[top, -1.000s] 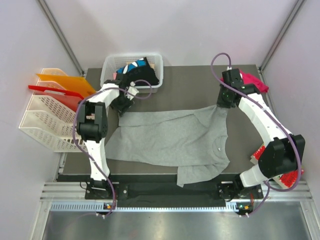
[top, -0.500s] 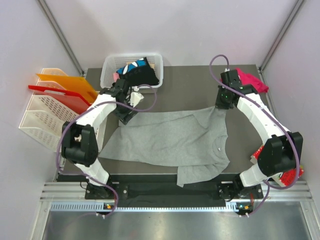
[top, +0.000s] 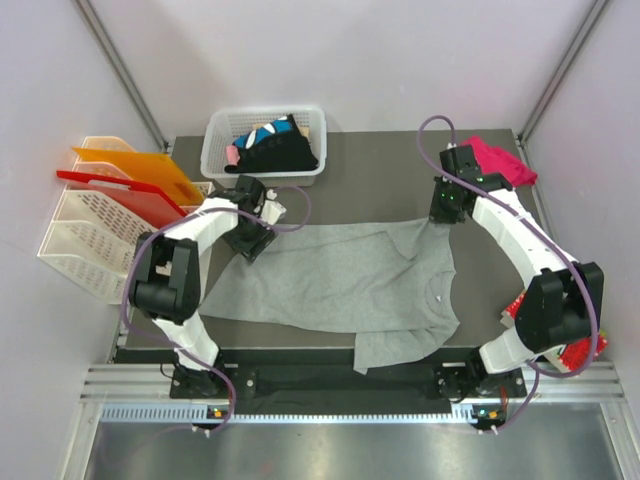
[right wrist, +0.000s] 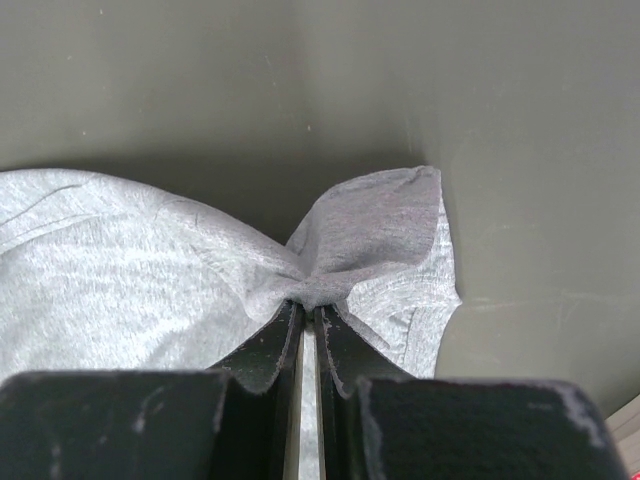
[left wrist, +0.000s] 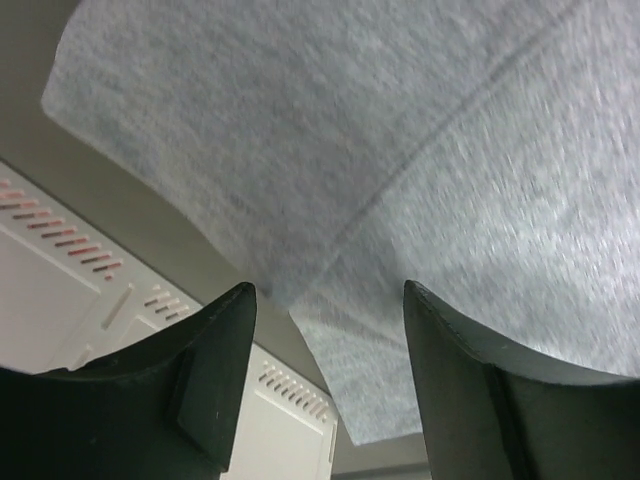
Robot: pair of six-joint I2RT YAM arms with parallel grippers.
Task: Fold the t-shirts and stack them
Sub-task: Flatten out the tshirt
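The large light grey t-shirt [top: 340, 285] lies spread across the table, with one sleeve hanging over the near edge. My left gripper [top: 250, 240] hovers open over its far-left corner. In the left wrist view the grey cloth [left wrist: 400, 150] lies below the gripper [left wrist: 328, 295], and nothing sits between the fingers. My right gripper [top: 437, 215] is shut on a bunched fold of the shirt's far-right sleeve [right wrist: 370, 230], pinched at the tips [right wrist: 310, 308]. A magenta-pink t-shirt [top: 500, 160] lies in the far-right corner. Black t-shirts [top: 280, 152] fill a basket.
The white basket [top: 215, 150] stands at the table's far edge. A white rack [top: 80, 240] with orange and red dividers stands off the left side. A red snack packet [top: 575, 355] lies beside the right arm at the table's right edge.
My left gripper has come nearer from beside the basket to the shirt's far-left corner. The right gripper keeps its hold and has come down slightly.
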